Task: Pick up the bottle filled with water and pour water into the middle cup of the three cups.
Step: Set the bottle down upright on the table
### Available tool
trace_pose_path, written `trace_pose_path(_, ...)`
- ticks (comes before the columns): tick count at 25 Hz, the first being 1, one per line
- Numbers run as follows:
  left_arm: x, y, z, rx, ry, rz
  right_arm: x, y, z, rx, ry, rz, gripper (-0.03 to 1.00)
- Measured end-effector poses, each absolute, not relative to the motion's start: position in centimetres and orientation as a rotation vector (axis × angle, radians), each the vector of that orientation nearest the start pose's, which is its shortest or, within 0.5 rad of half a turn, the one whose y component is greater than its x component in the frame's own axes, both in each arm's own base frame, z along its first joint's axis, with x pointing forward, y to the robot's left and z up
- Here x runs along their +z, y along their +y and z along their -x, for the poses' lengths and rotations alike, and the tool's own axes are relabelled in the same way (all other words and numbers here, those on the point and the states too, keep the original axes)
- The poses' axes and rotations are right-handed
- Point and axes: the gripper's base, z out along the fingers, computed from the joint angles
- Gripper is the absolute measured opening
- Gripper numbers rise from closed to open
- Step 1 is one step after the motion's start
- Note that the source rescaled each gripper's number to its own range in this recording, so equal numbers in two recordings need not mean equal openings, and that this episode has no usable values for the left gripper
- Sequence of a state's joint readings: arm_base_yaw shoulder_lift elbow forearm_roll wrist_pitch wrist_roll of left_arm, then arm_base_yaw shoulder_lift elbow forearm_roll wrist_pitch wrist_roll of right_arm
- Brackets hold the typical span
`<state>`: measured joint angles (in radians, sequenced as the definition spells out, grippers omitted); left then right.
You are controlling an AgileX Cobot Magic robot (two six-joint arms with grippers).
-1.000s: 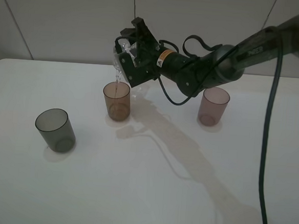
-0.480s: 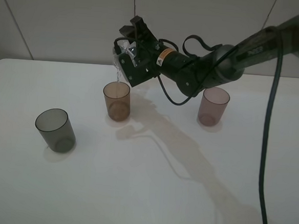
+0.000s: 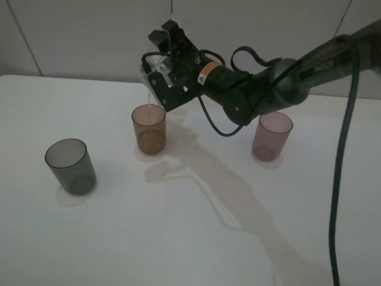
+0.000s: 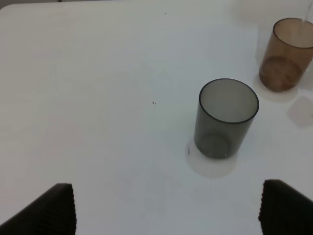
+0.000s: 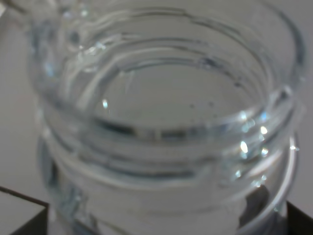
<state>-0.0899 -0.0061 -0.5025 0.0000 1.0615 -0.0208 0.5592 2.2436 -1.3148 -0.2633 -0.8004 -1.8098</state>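
Wide gaps separate the grey cup, middle cup and pink cup.

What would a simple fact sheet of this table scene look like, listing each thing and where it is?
Middle cup: translucent orange-brown plastic tumbler, upright
Left cup: dark grey plastic tumbler, upright
Right cup: mauve-pink plastic tumbler, upright
Bottle: small clear plastic bottle, uncapped, tipped, clamped in the right arm's jaws, mouth above the middle cup
Left arm's jaws: open, empty

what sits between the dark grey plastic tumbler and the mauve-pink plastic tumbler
The translucent orange-brown plastic tumbler, standing below the tilted clear plastic bottle; the exterior high view shows it.
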Motion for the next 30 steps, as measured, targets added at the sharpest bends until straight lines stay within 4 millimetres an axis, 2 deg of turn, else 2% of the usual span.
trace_pose_path(9,27.79,0.06,0.61,-0.07,2.036,-0.07,14.26,26.87,-39.68,-0.947,0.335,1.678,0.0)
trace_pose_path(23,27.79,0.06,0.61,-0.07,2.036,-0.07,14.26,26.93,-39.61,-1.034,0.22,1.715,0.0)
trace_pose_path(30,27.79,0.06,0.61,-0.07,2.036,-0.07,13.72,26.75,-39.21,-1.029,0.211,1.727,0.0)
